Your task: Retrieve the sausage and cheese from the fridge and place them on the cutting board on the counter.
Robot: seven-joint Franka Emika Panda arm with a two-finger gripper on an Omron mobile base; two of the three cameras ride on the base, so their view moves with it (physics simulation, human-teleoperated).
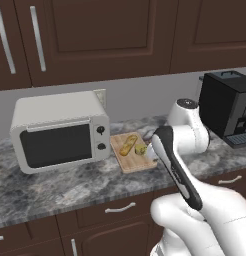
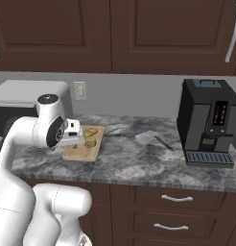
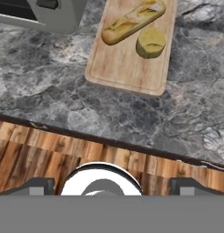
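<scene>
The light tan cutting board (image 3: 127,63) lies on the grey stone counter (image 3: 50,91), just right of the microwave. On it rest a round pale yellow chunk that looks like the cheese (image 3: 150,43) and, touching it, a long tan sausage (image 3: 132,20). Board (image 1: 131,155) and yellow chunk (image 1: 140,149) also show in the left base view. My gripper (image 3: 114,185) hangs above the counter's front edge, on the near side of the board. It is open, its dark fingertips (image 3: 38,185) wide apart with nothing between them. The fridge is out of view.
A white microwave (image 1: 60,132) stands left of the board. A black coffee machine (image 2: 208,122) sits at the right end, with a thin dark utensil (image 2: 163,142) lying near it. Dark upper cabinets hang overhead. Wooden floor (image 3: 36,154) lies below the counter edge.
</scene>
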